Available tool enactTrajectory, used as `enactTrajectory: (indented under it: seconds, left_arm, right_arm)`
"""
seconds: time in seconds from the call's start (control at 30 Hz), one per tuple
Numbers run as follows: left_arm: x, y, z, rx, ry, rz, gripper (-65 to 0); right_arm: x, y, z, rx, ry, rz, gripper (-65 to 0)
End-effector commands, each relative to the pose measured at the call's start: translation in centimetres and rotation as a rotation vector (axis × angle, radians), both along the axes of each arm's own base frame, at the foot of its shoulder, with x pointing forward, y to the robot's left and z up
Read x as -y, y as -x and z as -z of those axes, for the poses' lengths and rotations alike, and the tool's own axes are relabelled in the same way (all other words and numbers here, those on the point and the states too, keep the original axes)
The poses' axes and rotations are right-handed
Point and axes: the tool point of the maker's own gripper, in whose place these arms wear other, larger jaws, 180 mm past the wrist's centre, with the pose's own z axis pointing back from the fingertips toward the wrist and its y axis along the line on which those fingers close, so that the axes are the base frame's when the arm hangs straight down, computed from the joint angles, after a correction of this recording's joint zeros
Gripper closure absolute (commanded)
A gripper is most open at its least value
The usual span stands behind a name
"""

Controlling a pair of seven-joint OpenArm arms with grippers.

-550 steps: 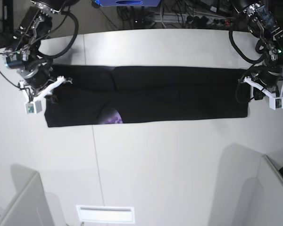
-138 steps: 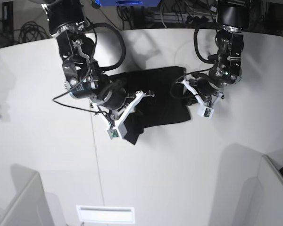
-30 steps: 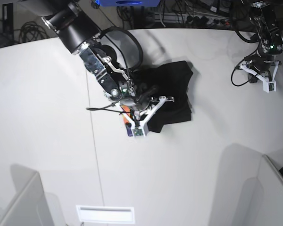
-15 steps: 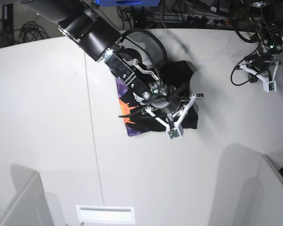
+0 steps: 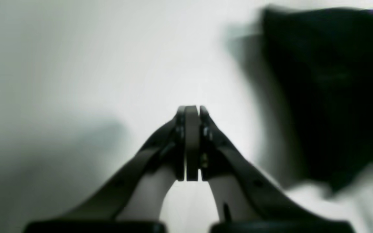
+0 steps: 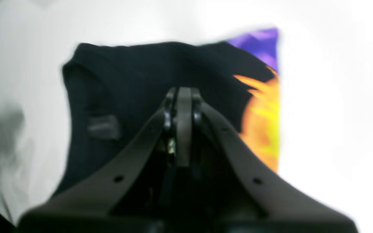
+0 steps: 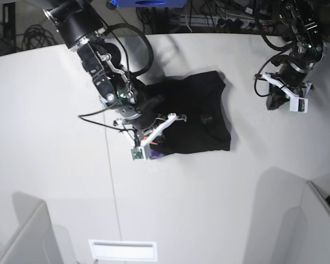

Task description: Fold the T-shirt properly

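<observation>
T-shirt (image 7: 195, 115) lying folded into compact black bundle at centre of base view, soft cloth, purple-orange-yellow print (image 6: 264, 106) showing at one edge. Right gripper (image 6: 184, 97) hovering over it, jaws pressed together, gripping nothing. Left gripper (image 5: 191, 111) sitting upper right, pressed together, empty, well apart from bundle. White smooth table (image 7: 209, 203) lying underneath; cables (image 7: 209, 16) running along top edge.

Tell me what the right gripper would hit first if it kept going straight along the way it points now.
Most likely the T-shirt. In the right wrist view the right gripper, jaws shut, points straight at the folded black cloth, with the table beyond. The picture is blurred, so how far off the cloth lies is unclear.
</observation>
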Motion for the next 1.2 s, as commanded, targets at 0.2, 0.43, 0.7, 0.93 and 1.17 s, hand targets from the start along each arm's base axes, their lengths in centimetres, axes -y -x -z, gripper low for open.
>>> enactTrajectory:
  seconds: [0.2,0.43,0.7,0.93,1.17]
  left_arm:
    - [3.6,-1.4,-2.9,0.125,0.288,0.04,-4.9]
    - [7.0,-2.2,-1.5,0.087,0.372,0.103,-55.5]
    - [9.1,-3.6,2.5,-0.002,0.477,0.083,-65.0]
    - [10.2,-5.2,5.2,-0.088,0.52,0.042,-65.0]
    - [12.0,-5.1,7.5,-0.181,0.54,0.034,-65.0]
  right_arm:
    - [4.5,1.6,-1.7,0.073,0.029,0.042,0.0]
    - [7.7,3.0,-1.6,0.068,0.064,0.083,0.0]
    - [8.6,4.3,-0.5,0.037,0.095,0.078,0.0]
    - [8.7,4.7,-0.2,0.027,0.098,0.079,0.0]
    - [9.8,4.7,0.0,0.029,0.134,0.073,0.0]
